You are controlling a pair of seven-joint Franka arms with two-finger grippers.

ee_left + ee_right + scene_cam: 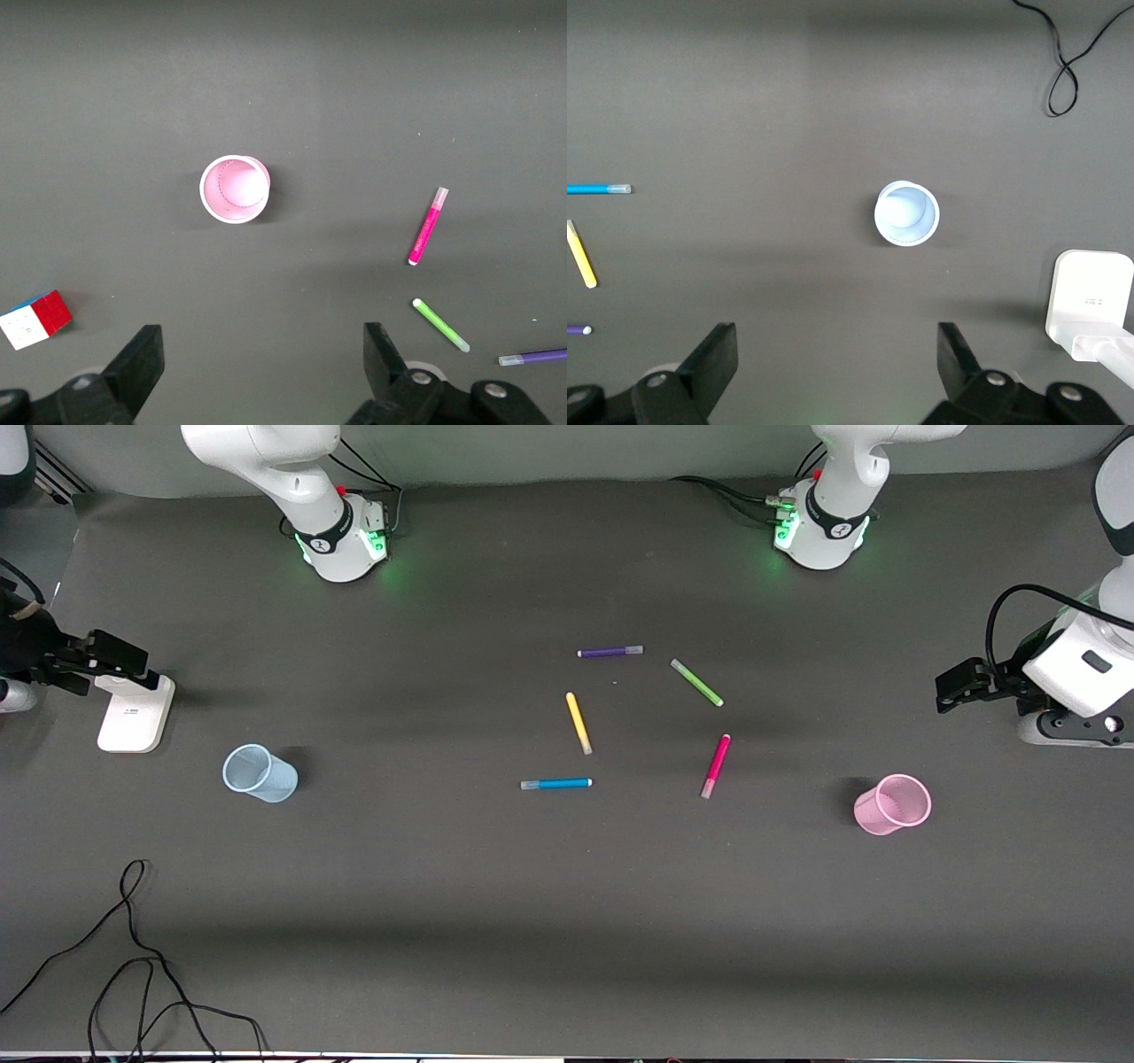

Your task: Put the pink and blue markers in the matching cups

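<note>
The pink marker (716, 765) and the blue marker (556, 784) lie flat mid-table. The pale pink cup (892, 804) stands upright toward the left arm's end. The pale blue cup (259, 772) stands upright toward the right arm's end. Both cups look empty. My left gripper (263, 345) is open and empty, high over the table by the pink cup (235, 189), with the pink marker (428, 227) off to one side. My right gripper (837, 341) is open and empty, high over the table by the blue cup (907, 213), and the blue marker (598, 189) shows at the view's edge. Both grippers show in the front view.
A purple marker (609, 652), a green marker (696, 683) and a yellow marker (578, 723) lie near the task markers. A white stand (135, 712) sits beside the blue cup. A black cable (133, 957) lies near the front edge. A colour cube (35, 319) lies near the pink cup.
</note>
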